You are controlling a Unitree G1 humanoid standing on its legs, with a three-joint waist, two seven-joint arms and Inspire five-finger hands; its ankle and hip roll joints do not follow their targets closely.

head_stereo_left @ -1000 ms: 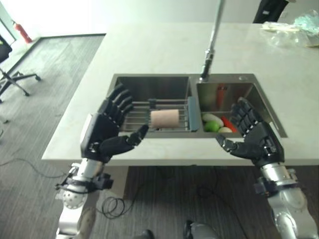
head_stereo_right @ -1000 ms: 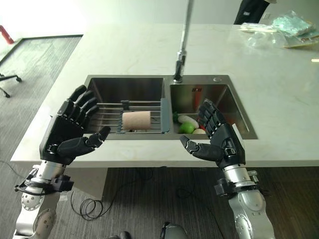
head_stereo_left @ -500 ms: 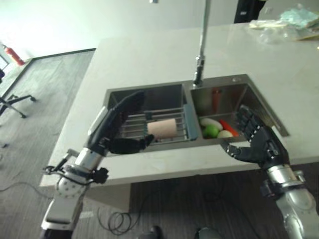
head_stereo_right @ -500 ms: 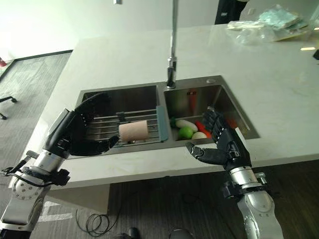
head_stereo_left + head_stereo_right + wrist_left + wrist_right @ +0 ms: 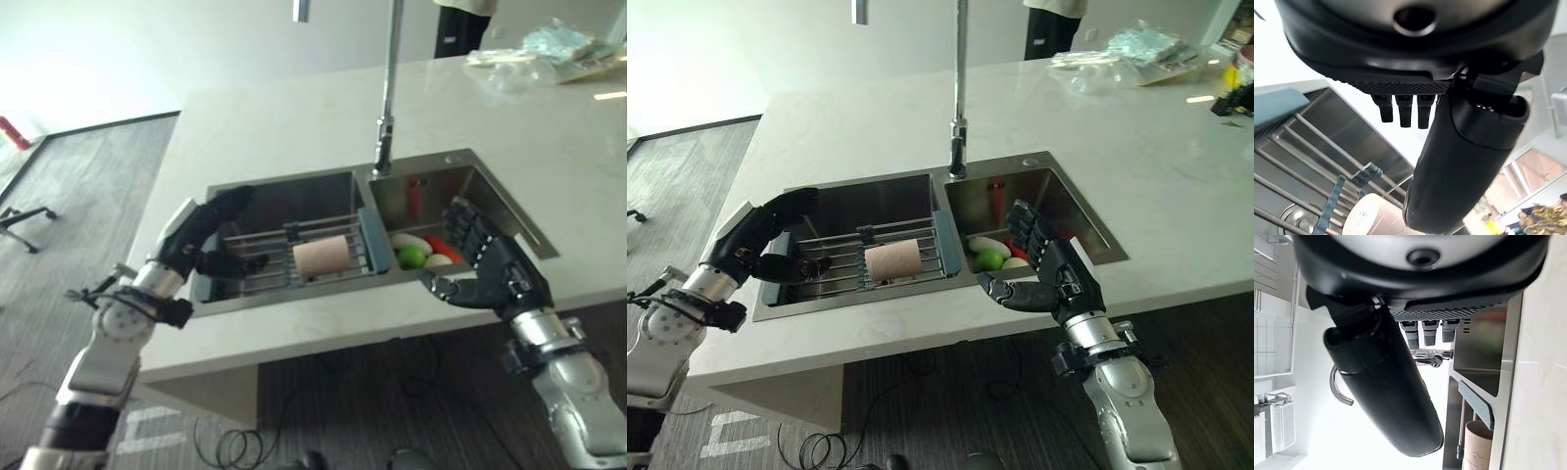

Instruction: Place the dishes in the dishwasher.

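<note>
A pale pink cup [image 5: 321,257] lies on its side on a wire rack [image 5: 263,245] across the left sink basin [image 5: 294,191]; it also shows as the cup [image 5: 1369,218] in the left wrist view. My left hand [image 5: 201,240] is open over the rack's left part, thumb pointing at the cup, a short gap between them. My right hand [image 5: 485,274] is open, palm turned left, over the front edge of the right basin [image 5: 436,191]. It holds nothing. The cup's end [image 5: 1476,448] shows past it in the right wrist view.
White, green and red vegetables [image 5: 416,250] lie in the right basin. A tall faucet [image 5: 387,88] stands behind the sinks. Plastic bags [image 5: 549,44] sit at the counter's far right. A person [image 5: 460,15] stands behind the counter. An office chair's base [image 5: 20,217] is at the left.
The camera has shifted. My left hand has reached forward from over the counter's front edge to over the rack in the left basin. My right hand stays by the right basin's front edge.
</note>
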